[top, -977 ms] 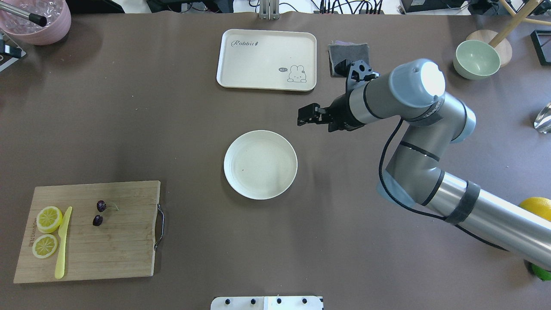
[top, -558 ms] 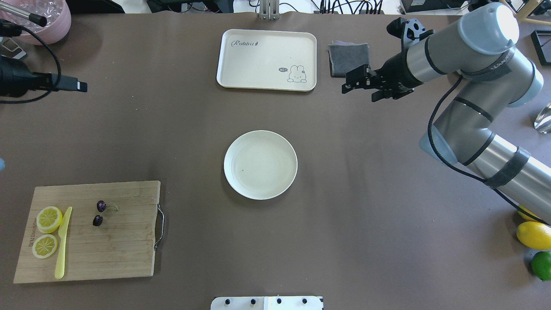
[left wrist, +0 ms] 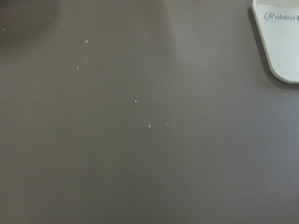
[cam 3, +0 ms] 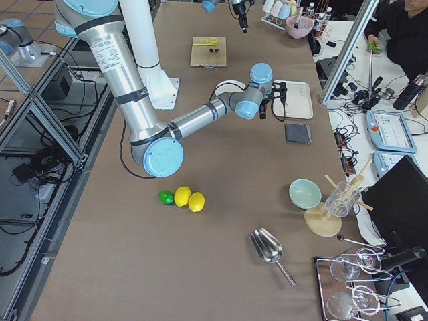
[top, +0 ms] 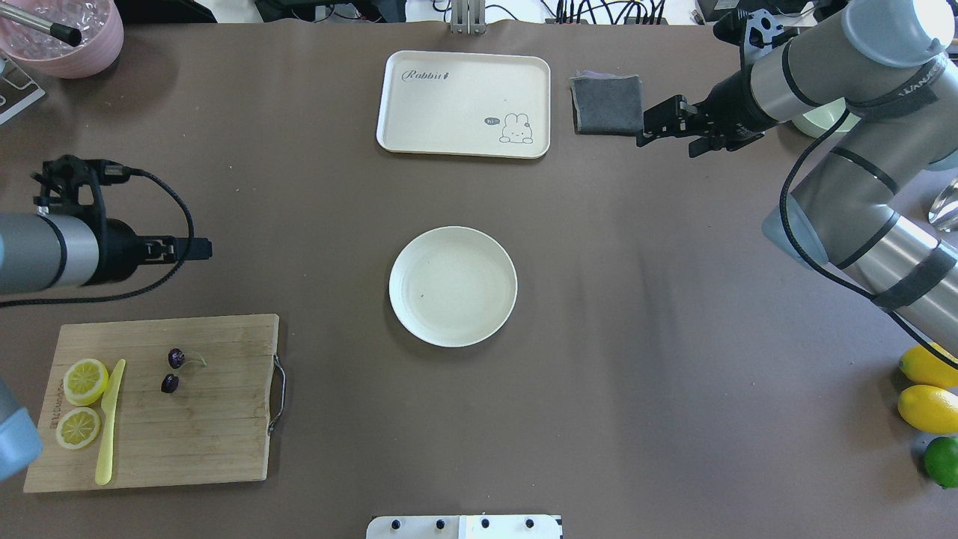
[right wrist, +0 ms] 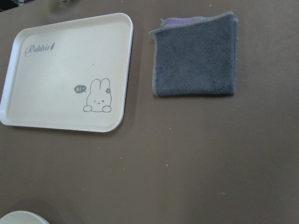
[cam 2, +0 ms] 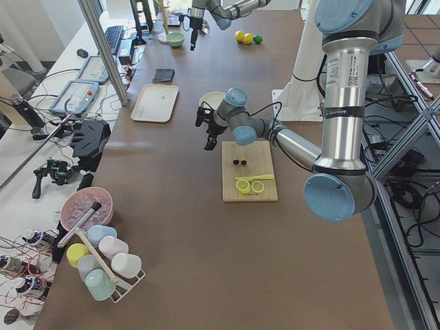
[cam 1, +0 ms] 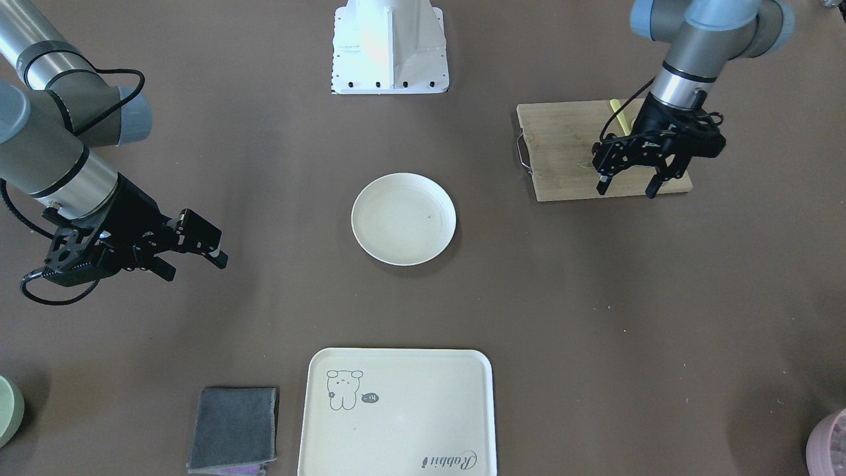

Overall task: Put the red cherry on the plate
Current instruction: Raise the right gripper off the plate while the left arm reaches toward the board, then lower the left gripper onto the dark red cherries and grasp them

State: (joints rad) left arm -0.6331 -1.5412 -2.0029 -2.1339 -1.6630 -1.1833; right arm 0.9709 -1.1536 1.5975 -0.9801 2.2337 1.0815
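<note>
The red cherry (top: 172,370), a tiny dark pair with green stems, lies on the wooden cutting board (top: 217,419) at the near left. The round cream plate (top: 453,287) sits bare at the table's middle and shows as well from the front (cam 1: 403,218). My left gripper (cam 1: 626,188) hangs open in the air by the board's far edge, apart from the cherry; the overhead view shows this gripper (top: 200,249) edge-on. My right gripper (top: 670,129) is open and holds nothing, beside the grey cloth at the far right.
Two lemon slices (top: 82,404) and a yellow knife (top: 109,423) share the board. A rabbit tray (top: 464,103) and grey cloth (top: 608,103) lie at the far side. Lemons and a lime (top: 939,457) sit near right, a pink bowl (top: 63,34) far left.
My right arm has pulled back from beside the plate to the far right near the cloth. My left arm has come in from the left toward the cutting board.
</note>
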